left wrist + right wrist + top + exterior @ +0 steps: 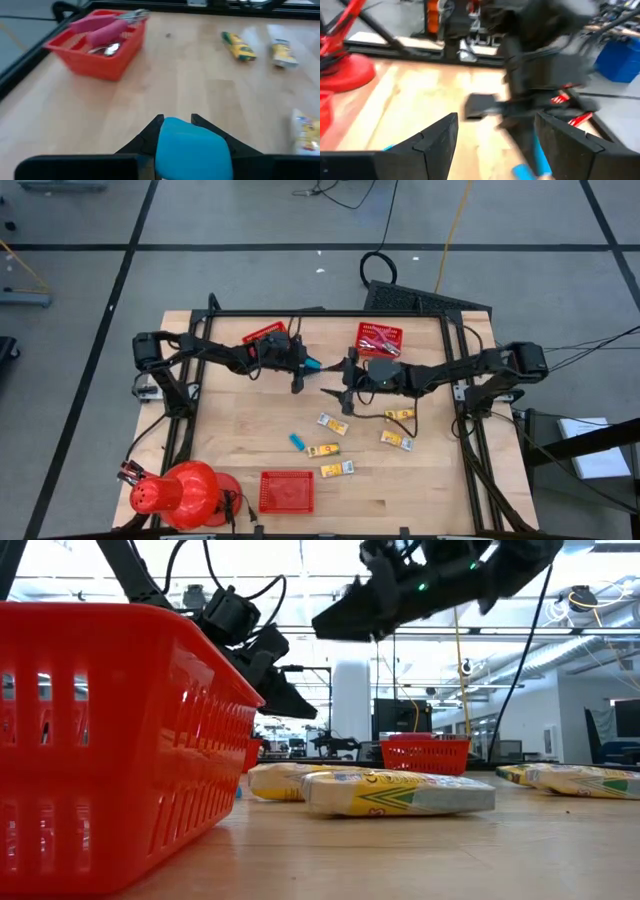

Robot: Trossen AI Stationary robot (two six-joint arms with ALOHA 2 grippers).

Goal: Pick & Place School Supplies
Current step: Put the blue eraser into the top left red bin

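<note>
Both arms met over mid-table; collision looked the chief risk. Left gripper (303,364) clamped a light-blue block (192,150), right gripper (336,392) hung wide and empty alongside. Yellow packets (333,423) lay below; a drop could scatter them.

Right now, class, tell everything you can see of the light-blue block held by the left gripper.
The light-blue block is short, smooth and matte, with rounded corners, and looks like plastic or rubber. It sits clamped between the two dark fingers of the left gripper, one end poking out past the tips. It is held in the air above the bare wooden table, touching nothing but the fingers.
</note>
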